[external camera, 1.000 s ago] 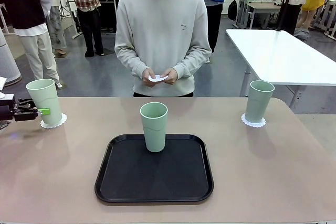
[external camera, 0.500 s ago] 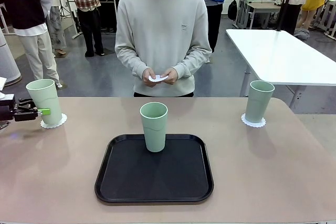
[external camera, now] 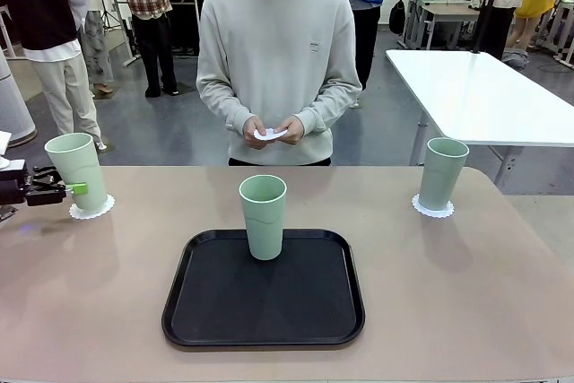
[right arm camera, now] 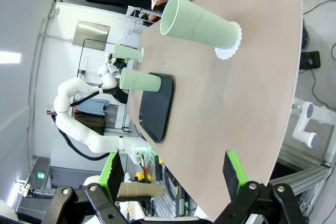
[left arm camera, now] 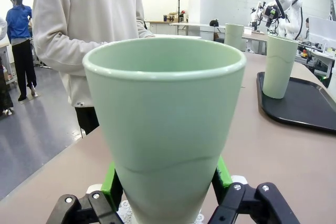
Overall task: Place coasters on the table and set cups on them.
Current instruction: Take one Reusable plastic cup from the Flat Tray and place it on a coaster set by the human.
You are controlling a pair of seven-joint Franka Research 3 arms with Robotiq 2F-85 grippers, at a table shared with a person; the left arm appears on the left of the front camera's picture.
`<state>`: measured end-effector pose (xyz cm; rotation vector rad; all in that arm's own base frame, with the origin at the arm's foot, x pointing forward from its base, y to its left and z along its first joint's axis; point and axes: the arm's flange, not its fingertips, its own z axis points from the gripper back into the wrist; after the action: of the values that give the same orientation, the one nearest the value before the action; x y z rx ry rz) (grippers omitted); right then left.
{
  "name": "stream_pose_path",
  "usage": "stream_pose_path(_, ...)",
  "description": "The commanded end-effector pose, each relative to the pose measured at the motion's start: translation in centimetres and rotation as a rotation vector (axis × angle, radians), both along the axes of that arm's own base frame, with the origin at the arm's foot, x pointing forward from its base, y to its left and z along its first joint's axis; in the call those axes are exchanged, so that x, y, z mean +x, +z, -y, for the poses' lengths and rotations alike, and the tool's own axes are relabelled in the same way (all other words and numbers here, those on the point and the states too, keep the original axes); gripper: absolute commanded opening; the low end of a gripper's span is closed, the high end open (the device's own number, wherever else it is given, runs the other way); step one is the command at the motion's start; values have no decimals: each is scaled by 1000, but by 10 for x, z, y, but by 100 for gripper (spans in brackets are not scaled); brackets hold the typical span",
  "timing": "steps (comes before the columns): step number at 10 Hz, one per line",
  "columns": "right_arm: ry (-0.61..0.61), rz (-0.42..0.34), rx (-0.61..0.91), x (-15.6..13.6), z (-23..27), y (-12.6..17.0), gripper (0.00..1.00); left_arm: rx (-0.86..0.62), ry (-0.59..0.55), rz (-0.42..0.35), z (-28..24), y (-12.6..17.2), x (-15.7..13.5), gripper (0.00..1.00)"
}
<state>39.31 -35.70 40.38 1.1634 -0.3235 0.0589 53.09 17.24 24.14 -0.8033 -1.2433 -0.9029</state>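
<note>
**Front view, with both wrist views.** The leftmost cup [external camera: 76,168] is standing upright on a coaster [external camera: 93,209] at the left edge of the frame, on the tabletop [external camera: 466,284]. My left gripper [external camera: 77,190] is reaching in from the frame's left edge and pinching this cup low on its body. In the left wrist view, the green pads [left arm camera: 112,181] are pressing against opposite sides of the cup at the bottom of the frame.

The middle cup [external camera: 263,217] is standing on the black tray [external camera: 269,311] at frame centre, close to the tray's far rim. The rightmost cup [external camera: 442,172] is sitting on a second coaster [external camera: 433,210] at the right of the frame. A third coaster [external camera: 270,134] is being held in the person's hands [external camera: 291,127] at upper centre, beyond the tabletop's far edge.

In the right wrist view, my right gripper [right arm camera: 172,174] is hanging at the bottom of the frame. Its fingers are spread wide and gripping nothing, well apart from the cups.
</note>
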Motion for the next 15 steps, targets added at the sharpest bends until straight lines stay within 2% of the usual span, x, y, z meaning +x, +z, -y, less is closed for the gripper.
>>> stream_pose_path(1,10,1,4,0,0,1,100,-24,11,43,-10,-7,12,84)
stream_pose_path(6,10,1,4,0,0,1,100,-39,-16,12,-13,-15,13,84)
stream_pose_path(14,10,1,4,0,0,1,100,-12,-65,6,-4,-24,7,84)
stream_pose_path(15,10,1,4,0,0,1,100,-11,-74,2,-3,-24,7,100)
